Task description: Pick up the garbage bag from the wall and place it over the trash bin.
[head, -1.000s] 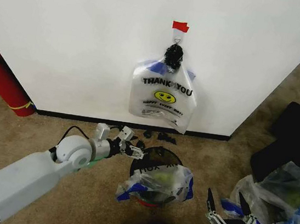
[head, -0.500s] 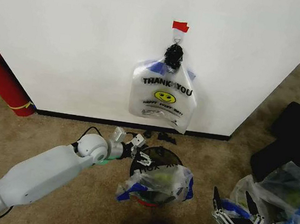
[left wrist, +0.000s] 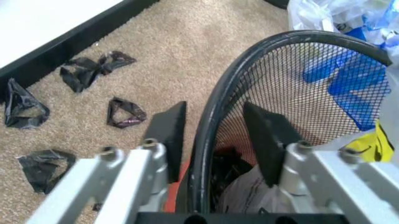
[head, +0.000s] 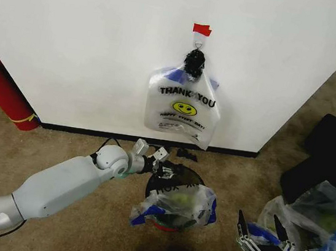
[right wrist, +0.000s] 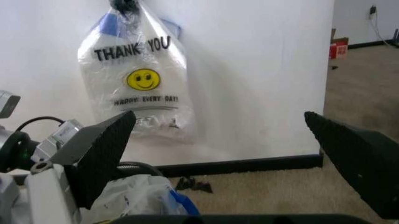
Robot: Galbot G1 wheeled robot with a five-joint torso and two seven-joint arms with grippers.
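Head view: white wall [head: 91, 47] with a black baseboard; a whitish "THANK YOU" bag [head: 183, 106] hangs from a hook under red tape [head: 202, 29]. On the carpet [head: 46, 153] below it stands the trash bin [head: 176, 177], and the garbage bag [head: 176, 206] — clear, with blue patches — lies crumpled over the bin's near side, sagging down its front. The left gripper [head: 163, 168] sits at the bin's far-left rim, arm stretched in from the lower left. The right gripper [head: 258, 239] hangs low by the bulging clear bags [head: 320, 214] at the right, fingers spread, holding nothing. A red fire extinguisher [head: 1, 94] leans at the wall's left end. Left wrist view: closer detail — the left gripper [left wrist: 215, 135] straddles the trash bin [left wrist: 262, 56] rim, one finger outside the mesh and one inside, jaws apart, not pinching; the garbage bag [left wrist: 355, 88] shows through the mesh on the far side; black plastic scraps [left wrist: 93, 70] lie on the carpet by the baseboard. Right wrist view: right gripper [right wrist: 249, 154] fingers wide apart, the "THANK YOU" bag [right wrist: 140, 74] on the wall [right wrist: 262, 70] ahead, and a bit of the garbage bag [right wrist: 143, 196] low down.
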